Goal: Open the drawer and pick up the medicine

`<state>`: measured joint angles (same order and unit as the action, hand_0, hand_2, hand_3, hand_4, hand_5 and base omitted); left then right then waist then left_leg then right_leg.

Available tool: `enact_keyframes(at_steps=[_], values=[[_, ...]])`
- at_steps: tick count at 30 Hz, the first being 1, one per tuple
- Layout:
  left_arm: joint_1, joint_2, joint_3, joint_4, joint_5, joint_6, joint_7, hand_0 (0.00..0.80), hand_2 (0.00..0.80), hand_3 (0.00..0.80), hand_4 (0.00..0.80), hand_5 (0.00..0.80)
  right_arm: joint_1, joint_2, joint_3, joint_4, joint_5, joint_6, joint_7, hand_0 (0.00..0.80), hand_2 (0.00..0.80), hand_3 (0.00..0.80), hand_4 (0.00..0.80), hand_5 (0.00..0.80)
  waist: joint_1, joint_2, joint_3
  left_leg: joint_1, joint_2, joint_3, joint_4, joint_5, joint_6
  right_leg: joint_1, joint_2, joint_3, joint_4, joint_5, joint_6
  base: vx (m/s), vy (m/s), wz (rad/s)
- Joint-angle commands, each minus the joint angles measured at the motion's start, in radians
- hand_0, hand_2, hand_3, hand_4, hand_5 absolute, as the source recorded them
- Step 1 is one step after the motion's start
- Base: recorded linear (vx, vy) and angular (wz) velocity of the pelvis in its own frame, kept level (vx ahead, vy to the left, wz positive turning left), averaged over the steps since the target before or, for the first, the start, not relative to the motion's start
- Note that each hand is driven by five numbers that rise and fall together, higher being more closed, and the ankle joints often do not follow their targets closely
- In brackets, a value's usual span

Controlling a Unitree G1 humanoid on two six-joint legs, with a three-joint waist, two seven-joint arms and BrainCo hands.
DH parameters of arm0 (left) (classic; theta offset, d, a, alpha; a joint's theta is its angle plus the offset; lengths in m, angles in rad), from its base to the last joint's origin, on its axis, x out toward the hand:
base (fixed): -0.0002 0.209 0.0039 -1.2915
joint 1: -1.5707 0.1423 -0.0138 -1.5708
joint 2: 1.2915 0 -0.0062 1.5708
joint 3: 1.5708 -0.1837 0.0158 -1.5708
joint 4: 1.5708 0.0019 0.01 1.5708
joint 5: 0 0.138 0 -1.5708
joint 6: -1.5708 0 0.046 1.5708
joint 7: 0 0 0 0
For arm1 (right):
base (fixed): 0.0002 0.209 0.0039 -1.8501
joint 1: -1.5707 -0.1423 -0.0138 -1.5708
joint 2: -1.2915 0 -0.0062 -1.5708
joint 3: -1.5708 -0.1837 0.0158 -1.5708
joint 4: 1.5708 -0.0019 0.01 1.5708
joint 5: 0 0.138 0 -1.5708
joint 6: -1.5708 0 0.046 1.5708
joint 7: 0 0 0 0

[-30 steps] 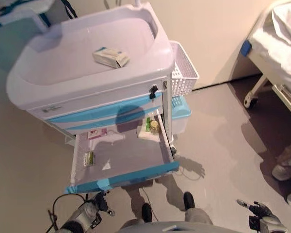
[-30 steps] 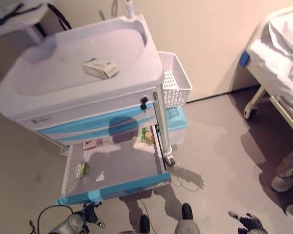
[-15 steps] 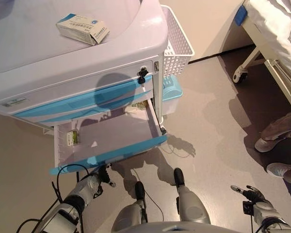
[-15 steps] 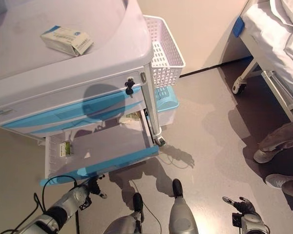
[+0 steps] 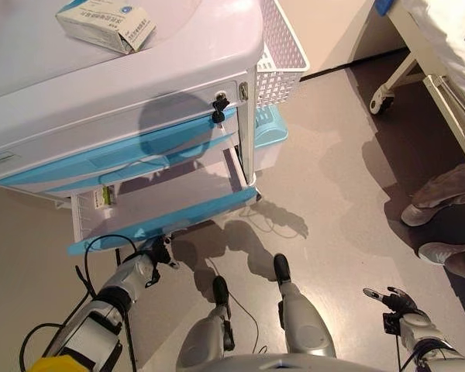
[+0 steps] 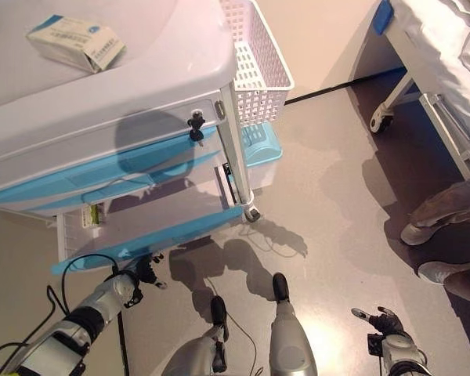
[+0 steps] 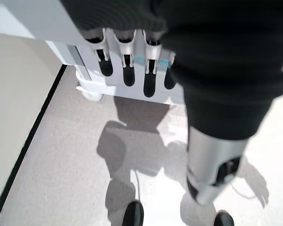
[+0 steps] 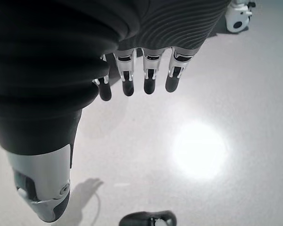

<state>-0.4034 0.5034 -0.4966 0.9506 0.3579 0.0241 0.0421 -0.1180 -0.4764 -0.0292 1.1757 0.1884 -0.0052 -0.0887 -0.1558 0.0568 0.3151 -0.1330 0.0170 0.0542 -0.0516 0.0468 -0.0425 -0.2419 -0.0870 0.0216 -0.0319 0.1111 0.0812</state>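
Observation:
The white and blue cart has its bottom drawer point(image 5: 174, 203) pulled out, with a blue front edge point(image 5: 163, 222). A small green medicine pack point(image 5: 101, 198) lies at the drawer's left side. A white and blue medicine box point(image 5: 105, 23) lies on the cart top. My left hand point(image 5: 149, 262) is low, just in front of the drawer's front edge, with its fingers point(image 7: 127, 70) straight and holding nothing. My right hand point(image 5: 391, 301) hangs over the floor at the lower right, with its fingers point(image 8: 148, 80) straight and empty.
A white wire basket point(image 5: 283, 54) hangs on the cart's right side, above a blue bin point(image 5: 267, 132). A key point(image 5: 217, 105) sticks out of the upper drawer's lock. A bed on wheels point(image 5: 434, 62) stands at the right. A person's shoes point(image 5: 442, 213) are at the right edge.
The camera has moved in over the cart and tilted down, so the whole picture has shifted. My left hand has moved forward at the drawer's front edge. My right hand stays low at the right.

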Motion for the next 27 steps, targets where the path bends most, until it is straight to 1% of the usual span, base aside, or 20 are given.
enact_keyframes(at_steps=[1,9,13,15,21,27], values=[[-0.059,0.069,0.062,0.001,-0.033,-0.009,0.051,0.0,0.0,0.0,0.0,0.0,0.002,0.002,0.048,-0.019,0.016,-0.028,0.003,0.0,0.0,0.0,0.0,0.0,-0.014,-0.051,-0.037,-0.129,-0.053,-0.053,0.167,-0.067,0.035,-0.072,-0.007,-0.008,0.123,-0.044,0.028,0.0,0.0,0.0],[-0.134,0.14,0.068,-0.003,-0.044,-0.009,0.066,0.0,0.0,0.0,0.0,0.0,0.0,0.005,0.065,-0.035,0.014,-0.035,0.01,0.0,0.0,0.0,0.0,0.0,-0.019,-0.074,-0.022,-0.155,-0.05,-0.051,0.173,-0.061,0.033,-0.093,-0.005,-0.006,0.117,-0.027,0.029,0.0,0.0,0.0],[-0.158,0.163,0.068,-0.007,-0.045,-0.008,0.072,0.0,0.0,0.0,0.0,0.0,0.001,0.006,0.07,-0.039,0.015,-0.038,0.011,0.0,0.0,0.0,0.0,0.0,-0.021,-0.08,-0.019,-0.163,-0.048,-0.05,0.178,-0.061,0.033,-0.1,-0.005,-0.006,0.116,-0.024,0.03,0.0,0.0,0.0],[-0.182,0.186,0.074,-0.006,-0.052,-0.007,0.082,0.0,0.0,0.0,0.0,0.0,-0.001,0.008,0.076,-0.043,0.017,-0.04,0.013,0.0,0.0,0.0,0.0,0.0,-0.023,-0.083,-0.017,-0.169,-0.047,-0.048,0.179,-0.061,0.033,-0.105,-0.003,-0.003,0.115,-0.022,0.031,0.0,0.0,0.0],[-0.21,0.219,0.074,-0.011,-0.06,-0.007,0.087,0.0,0.0,0.0,0.0,0.0,-0.003,0.01,0.088,-0.06,0.02,-0.043,0.017,0.0,0.0,0.0,0.0,0.0,-0.024,-0.091,-0.012,-0.181,-0.046,-0.046,0.186,-0.062,0.033,-0.116,-0.003,-0.002,0.115,-0.018,0.031,0.0,0.0,0.0],[-0.243,0.263,0.074,-0.022,-0.062,-0.009,0.094,0.0,0.0,0.0,0.0,0.0,0.002,0.011,0.101,-0.081,0.023,-0.05,0.023,0.0,0.0,0.0,0.0,0.0,-0.028,-0.106,-0.001,-0.212,-0.048,-0.039,0.215,-0.073,0.035,-0.137,-0.001,0.005,0.119,-0.013,0.031,0.002,0.001,-0.03]])
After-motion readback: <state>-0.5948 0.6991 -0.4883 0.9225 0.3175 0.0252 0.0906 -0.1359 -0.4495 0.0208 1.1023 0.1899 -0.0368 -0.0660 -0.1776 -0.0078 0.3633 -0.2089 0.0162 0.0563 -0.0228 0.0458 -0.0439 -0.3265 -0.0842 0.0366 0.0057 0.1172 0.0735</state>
